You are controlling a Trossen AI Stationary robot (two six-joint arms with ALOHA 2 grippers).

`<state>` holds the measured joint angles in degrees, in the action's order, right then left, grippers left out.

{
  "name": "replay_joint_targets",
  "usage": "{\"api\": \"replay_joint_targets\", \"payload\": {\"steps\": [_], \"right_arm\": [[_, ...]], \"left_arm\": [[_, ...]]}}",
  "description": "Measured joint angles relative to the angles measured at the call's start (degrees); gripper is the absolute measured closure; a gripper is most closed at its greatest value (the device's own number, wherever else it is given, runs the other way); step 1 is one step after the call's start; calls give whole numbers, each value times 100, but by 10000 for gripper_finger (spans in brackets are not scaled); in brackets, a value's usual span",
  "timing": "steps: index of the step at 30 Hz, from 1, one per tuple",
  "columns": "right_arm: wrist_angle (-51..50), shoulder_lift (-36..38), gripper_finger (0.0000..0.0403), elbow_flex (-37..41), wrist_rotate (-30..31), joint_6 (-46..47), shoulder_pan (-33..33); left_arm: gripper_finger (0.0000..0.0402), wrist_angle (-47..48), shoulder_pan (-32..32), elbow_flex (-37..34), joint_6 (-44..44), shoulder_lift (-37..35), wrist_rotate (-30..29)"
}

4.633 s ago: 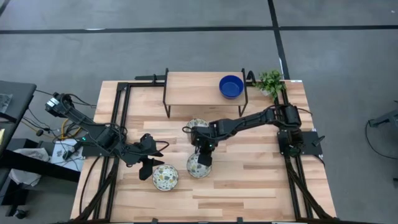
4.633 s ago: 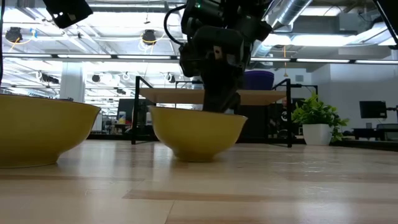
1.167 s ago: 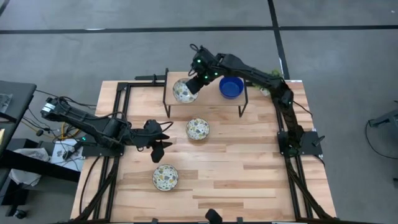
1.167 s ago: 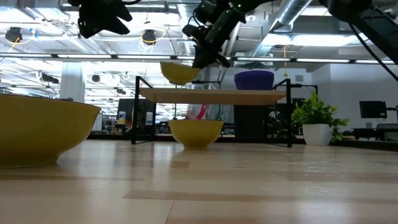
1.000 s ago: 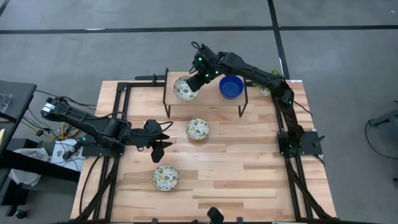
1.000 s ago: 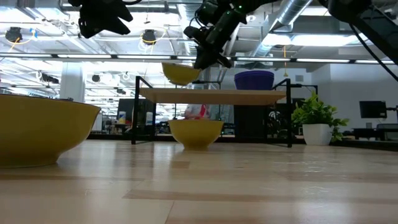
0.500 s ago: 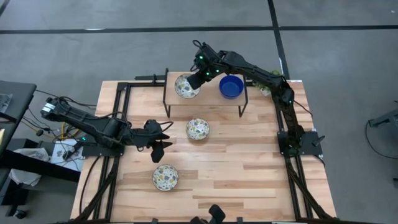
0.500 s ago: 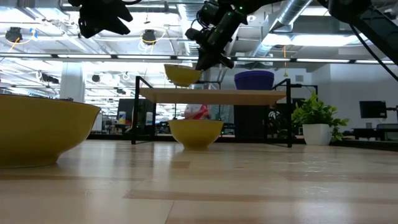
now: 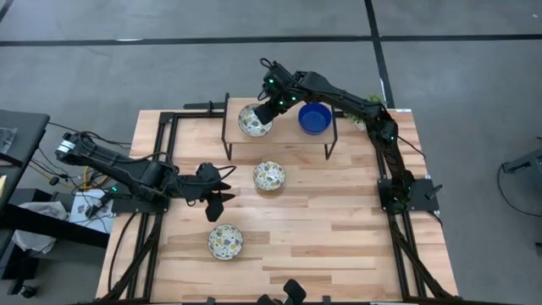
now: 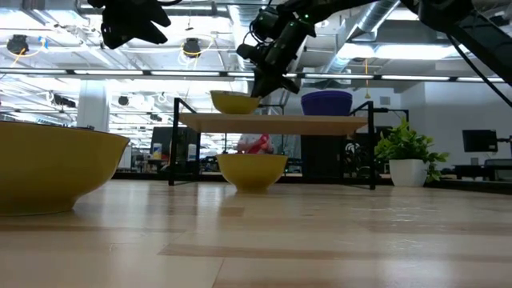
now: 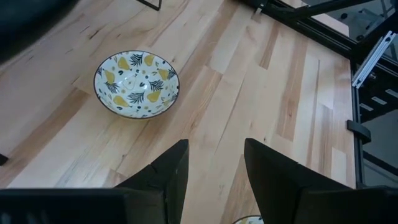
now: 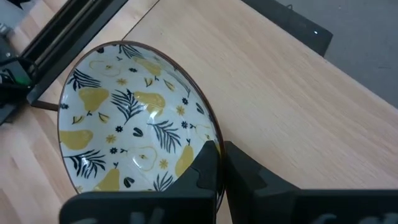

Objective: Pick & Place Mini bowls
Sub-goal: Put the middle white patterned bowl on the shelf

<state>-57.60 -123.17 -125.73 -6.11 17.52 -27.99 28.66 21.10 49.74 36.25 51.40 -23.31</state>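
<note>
Three patterned bowls show, yellow outside, cream inside with pears and leaves. One bowl (image 9: 253, 120) (image 10: 234, 102) (image 12: 134, 137) is in my right gripper (image 9: 273, 108) (image 12: 219, 163), at the left end of the raised wooden shelf (image 9: 284, 129); whether its base touches the shelf I cannot tell. A blue bowl (image 9: 314, 118) (image 10: 326, 103) stands on the shelf to its right. Two more patterned bowls (image 9: 269, 176) (image 9: 225, 241) rest on the table. My left gripper (image 9: 223, 191) (image 11: 214, 168) hovers open left of the middle bowl (image 11: 136, 84). My right gripper pinches the bowl's rim (image 12: 214, 142) on the side toward the blue bowl, one finger (image 12: 204, 169) inside the bowl and one (image 12: 247, 173) outside. It comes slanting down from above and from the right. The bowl sits level, mouth up, at the shelf top.
A small green potted plant (image 9: 367, 110) (image 10: 408, 157) stands at the shelf's right end. Black frame rails (image 9: 161, 144) run along the table's left and right sides. Bare wood lies on the table's near right part (image 9: 339, 237).
My right gripper has moved up and away from the middle of the table, bringing the patterned bowl from the table up to the shelf top. The left arm has moved a little.
</note>
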Motion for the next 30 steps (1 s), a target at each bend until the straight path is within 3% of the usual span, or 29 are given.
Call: {"api": "replay_joint_targets", "payload": {"steps": [9,20,30], "right_arm": [[-29,2,378,0,11,-96,17],[-20,2,379,0,11,-249,20],[-17,0,338,0,168,-251,31]], "left_arm": [[247,-6,0,2,0,0,0],[247,-6,1,2,0,0,0],[247,-6,2,2,0,0,3]]}}
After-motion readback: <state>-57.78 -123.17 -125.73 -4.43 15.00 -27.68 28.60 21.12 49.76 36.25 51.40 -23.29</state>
